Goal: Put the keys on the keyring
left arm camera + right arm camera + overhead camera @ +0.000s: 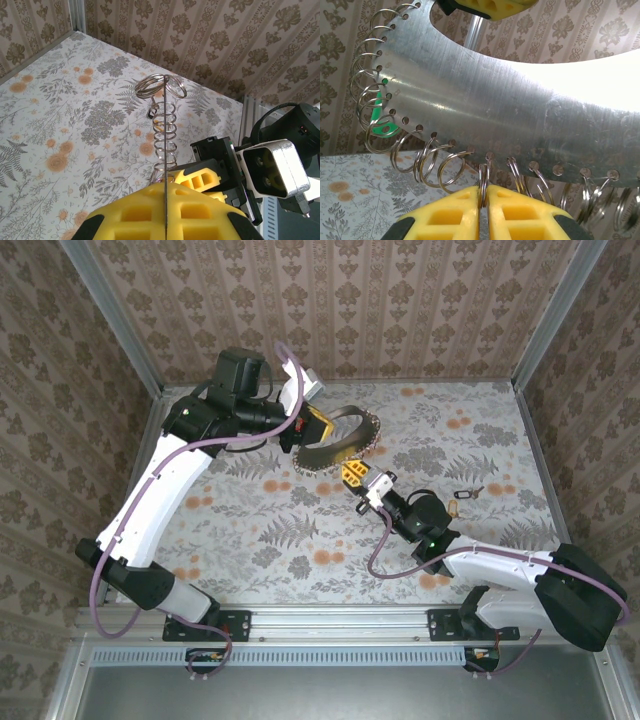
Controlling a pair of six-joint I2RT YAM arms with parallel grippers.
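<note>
R gripper (482, 194) is clenched: yellow fingers pressed together w/ a ring (482, 176) nipped between the tips. That ring hangs from a hole in the lower edge of the keyring (485, 105). In the top view R gripper (352, 478) sits just under the keyring's (335, 450) near edge.

L gripper (164, 200) is also clamped, grasping the keyring (164, 125), seen edge-on from the L wrist as a thin vertical line running up from between the yellow fingers. From above, L gripper (313, 426) grips its left end. From the R wrist its yellow tip (485, 6) shows at the top.

Keyring look: broad flat crescent of brushed, shiny metal, w/ a row of small punched holes along the outer curve. Nearly every hole carries one of the thin silver split rings (440, 165); some lie doubled or overlapping. Edge-on, the rings (164, 132) stack like a coil. It's held off the table (250, 530), mid-far area, btwn the two grippers.

Green key (379, 114): green plastic showing among the rings at the crescent's left curve; can't tell which ring it's on.

Small dark item (468, 492) lies on the table right of the R arm, well apart; too small to ID.
</note>
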